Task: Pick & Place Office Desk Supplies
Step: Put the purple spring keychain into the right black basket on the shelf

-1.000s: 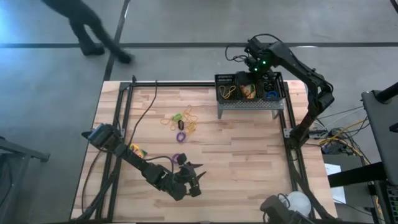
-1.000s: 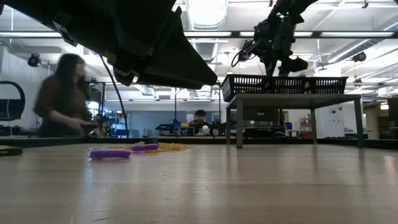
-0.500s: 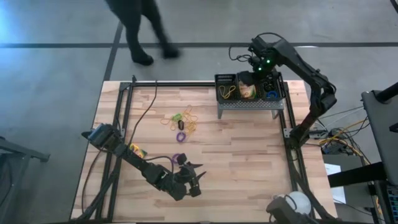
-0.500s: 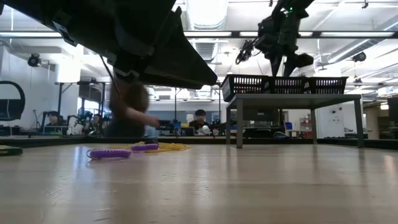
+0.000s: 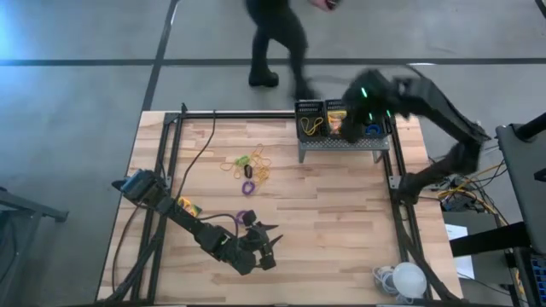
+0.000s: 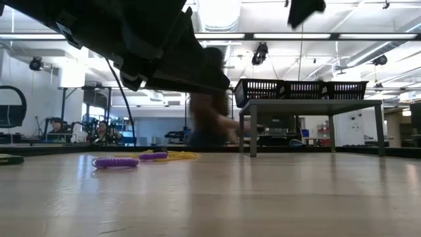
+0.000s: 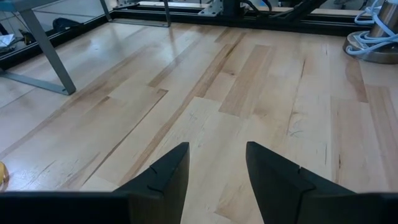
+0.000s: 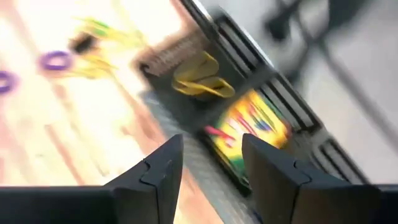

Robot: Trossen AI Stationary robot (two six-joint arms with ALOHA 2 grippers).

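Right tool [image 8: 208,171], jaws apart and empty, has lifted off the mesh bins [image 5: 341,119], crayon box [image 8: 245,134] left inside; left tool [image 7: 217,171] open, idle near the surface's [image 5: 341,222] front edge; rings [image 5: 248,186] remain

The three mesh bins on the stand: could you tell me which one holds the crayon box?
The middle bin: the crayon box lies in it, while its neighbours hold yellow bands and a blue ring.
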